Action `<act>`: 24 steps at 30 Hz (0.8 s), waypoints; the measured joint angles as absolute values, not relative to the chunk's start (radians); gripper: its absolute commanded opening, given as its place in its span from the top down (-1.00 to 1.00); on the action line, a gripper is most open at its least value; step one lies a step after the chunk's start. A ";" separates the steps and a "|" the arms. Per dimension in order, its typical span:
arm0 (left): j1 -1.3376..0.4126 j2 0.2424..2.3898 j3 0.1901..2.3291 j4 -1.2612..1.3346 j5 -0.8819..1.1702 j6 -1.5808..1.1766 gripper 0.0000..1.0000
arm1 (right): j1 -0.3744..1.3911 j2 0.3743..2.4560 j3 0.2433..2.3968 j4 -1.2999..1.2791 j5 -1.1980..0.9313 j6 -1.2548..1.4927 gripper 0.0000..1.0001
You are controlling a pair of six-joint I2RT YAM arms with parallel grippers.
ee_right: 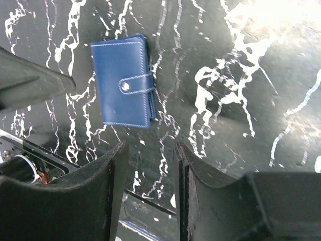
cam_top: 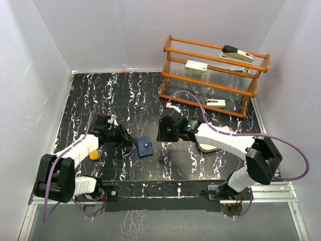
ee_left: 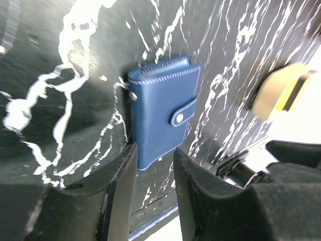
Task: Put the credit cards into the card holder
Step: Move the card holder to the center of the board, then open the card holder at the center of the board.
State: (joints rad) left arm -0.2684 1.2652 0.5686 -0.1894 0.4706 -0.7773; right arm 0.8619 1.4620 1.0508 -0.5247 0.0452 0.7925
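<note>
Marbled table (cam_top: 125,95) bears shut card holder (cam_top: 145,147), inside hidden

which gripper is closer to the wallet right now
Left. The left gripper has its open jaws right at the edge of the closed wallet. The right gripper, also open, is farther off on the wallet's other side, with bare table between them.

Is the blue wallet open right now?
No, the blue wallet lies folded shut on the table, its snap tab buttoned across the front.
</note>
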 measured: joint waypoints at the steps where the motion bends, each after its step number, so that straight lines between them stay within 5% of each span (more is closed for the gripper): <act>1: -0.227 1.266 0.569 -0.186 0.489 -0.773 0.33 | 0.873 1.488 1.071 -0.519 0.049 0.793 0.27; 24: -0.126 1.401 0.527 -0.047 0.678 -0.764 0.33 | 0.963 1.872 1.321 -0.501 0.061 0.705 0.43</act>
